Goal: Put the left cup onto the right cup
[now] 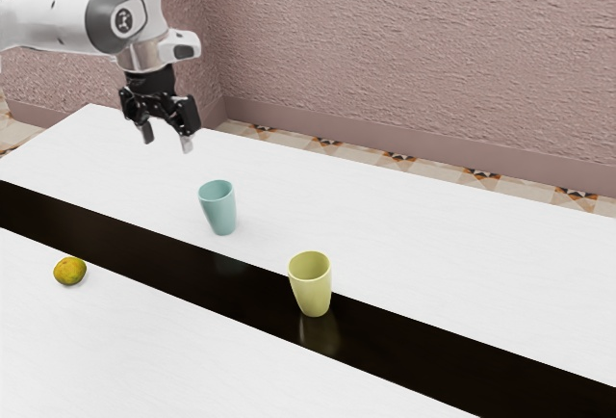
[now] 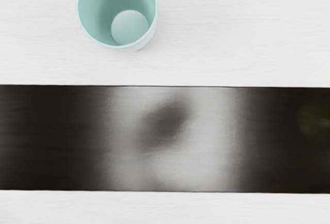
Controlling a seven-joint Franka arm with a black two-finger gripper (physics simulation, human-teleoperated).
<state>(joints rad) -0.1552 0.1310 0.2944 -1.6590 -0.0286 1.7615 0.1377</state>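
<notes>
Black fingers (image 1: 184, 137) spread, empty, near teal cup (image 1: 218, 206)

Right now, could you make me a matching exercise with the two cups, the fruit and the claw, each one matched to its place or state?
1. pale teal plastic cup
2. yellow-green plastic cup
3. small round orange-yellow fruit
4. black two-finger claw

A. stands on the dark stripe
B. hangs open in the air, empty
C. lies on the white tabletop, camera side of the stripe
D. stands on the white tabletop, wall side of the stripe

Pairs: 1-D, 2-A, 3-C, 4-B
</notes>
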